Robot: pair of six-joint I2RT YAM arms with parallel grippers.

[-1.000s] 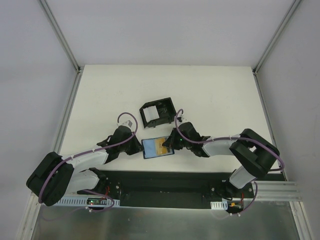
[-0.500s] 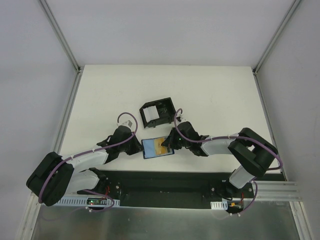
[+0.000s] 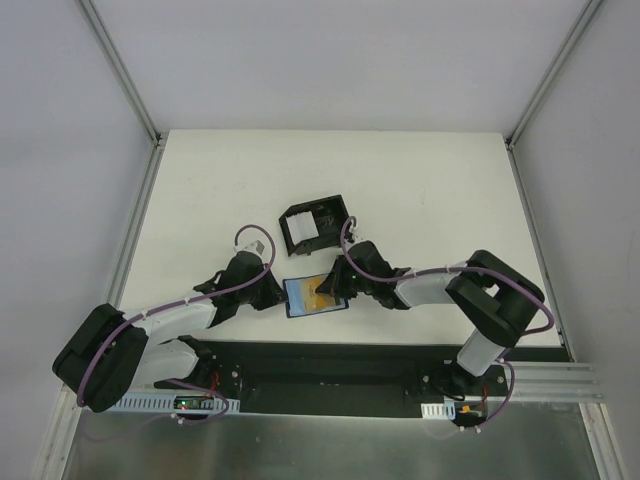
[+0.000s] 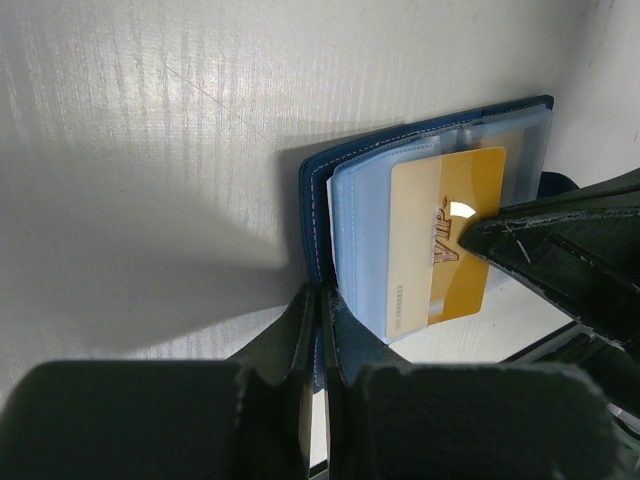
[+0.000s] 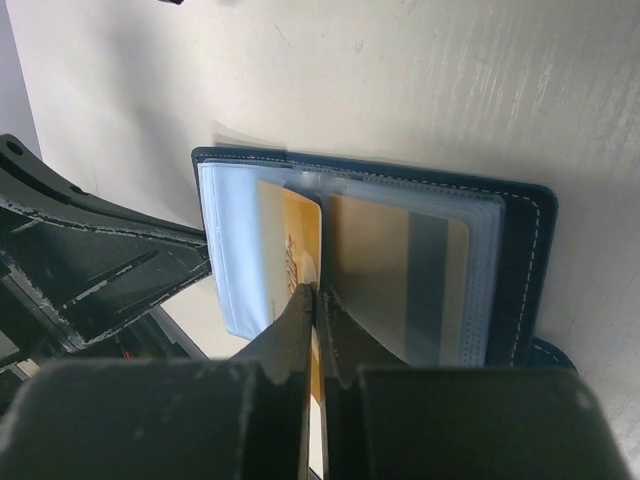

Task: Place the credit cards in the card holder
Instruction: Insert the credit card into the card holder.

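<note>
Judging by the sleeves [image 5: 232, 250], you've one striped card [image 5: 400, 270] seated; right gripper [image 5: 318, 300] pinches the gold card [image 5: 290, 245] part-way in, left gripper [image 4: 322, 320] clamps the card holder [image 4: 315, 190].

The card holder [image 3: 299, 301], a credit card [image 4: 432, 235] on it, lies between left claw [image 3: 284, 299] and right claw [image 3: 327, 292], box [image 3: 313, 224] behind.

dark blue card holder [image 4: 314, 195], pale blue sleeves [image 4: 360, 235], gold credit card [image 4: 440, 235], black box [image 3: 338, 218], white table [image 3: 420, 180]

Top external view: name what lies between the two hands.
In the top view, the open card holder with a gold card lies between left hand and right hand.
</note>
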